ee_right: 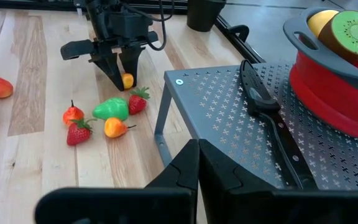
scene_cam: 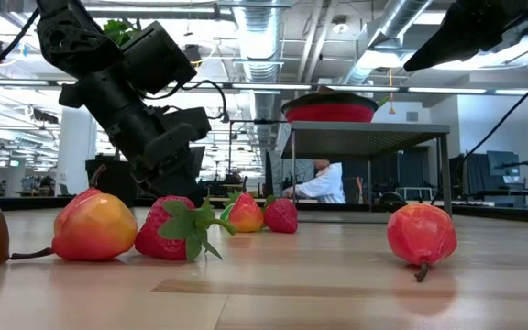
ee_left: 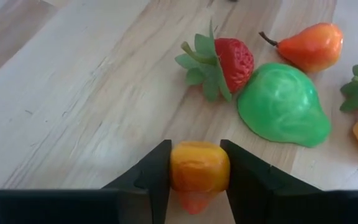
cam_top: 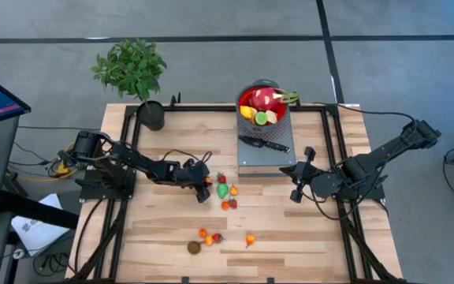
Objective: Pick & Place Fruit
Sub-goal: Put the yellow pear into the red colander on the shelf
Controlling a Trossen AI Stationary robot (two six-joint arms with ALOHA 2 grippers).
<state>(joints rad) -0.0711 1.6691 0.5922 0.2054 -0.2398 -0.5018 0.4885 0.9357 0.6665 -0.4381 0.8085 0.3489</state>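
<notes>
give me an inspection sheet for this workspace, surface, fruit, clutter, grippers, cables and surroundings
Surface: wooden table with a grey perforated stand at its back.
Fruit: a green fruit, strawberries and pears sit mid-table; another cluster lies near the front edge; more fruit fills the red bowl.
Clutter: black-handled knife on the stand; potted plant at the back corner.
Grippers: left gripper, fingers shut on a small orange fruit; right gripper shut, empty, beside the stand.
Cables: black cables run along both arms.
Surroundings: a person sits beyond the table.
</notes>
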